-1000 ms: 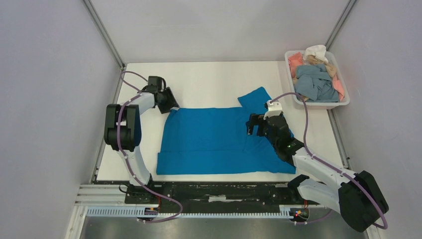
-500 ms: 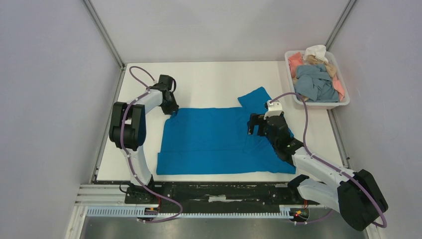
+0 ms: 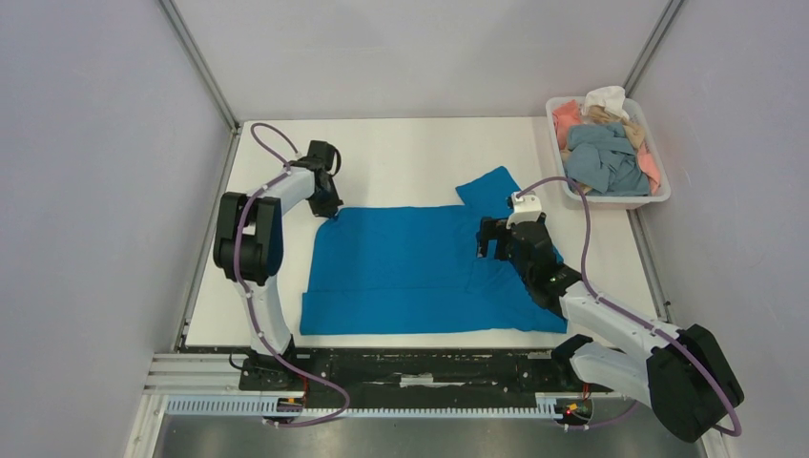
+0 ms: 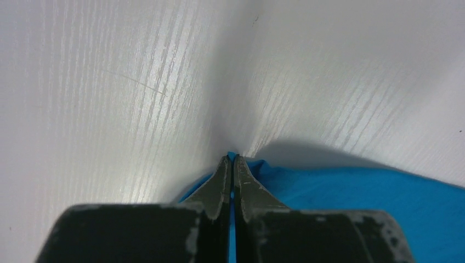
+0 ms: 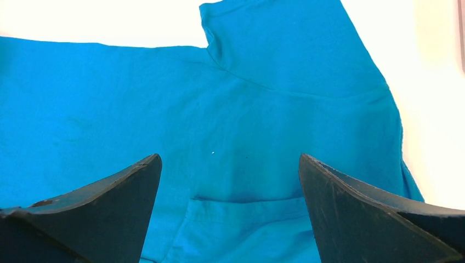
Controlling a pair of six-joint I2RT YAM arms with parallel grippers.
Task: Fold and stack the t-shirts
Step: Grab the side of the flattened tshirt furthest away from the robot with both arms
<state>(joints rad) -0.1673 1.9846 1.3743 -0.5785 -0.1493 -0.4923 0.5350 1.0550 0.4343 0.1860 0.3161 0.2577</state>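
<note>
The left gripper (image 3: pixel 329 206) is pinched tight on the far-left corner of the blue shirt (image 3: pixel 410 272), a tip of cloth between its fingers. From there the shirt spreads flat on the table (image 3: pixel 410 153), its long axis running left to right. The hem end seems to point left, and one sleeve (image 3: pixel 488 187) juts out far right. The right gripper (image 3: pixel 492 239) hangs over that end, jaws wide, holding nothing. The other shirts (image 3: pixel 601 160) fill the tray (image 3: pixel 660 197).

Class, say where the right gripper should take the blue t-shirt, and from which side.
Likely the far sleeve, at its free edge, from above: the blue t-shirt lies flat, that sleeve juts onto bare table, and the left gripper pinches the far-left corner. The right gripper hangs open nearby.
</note>
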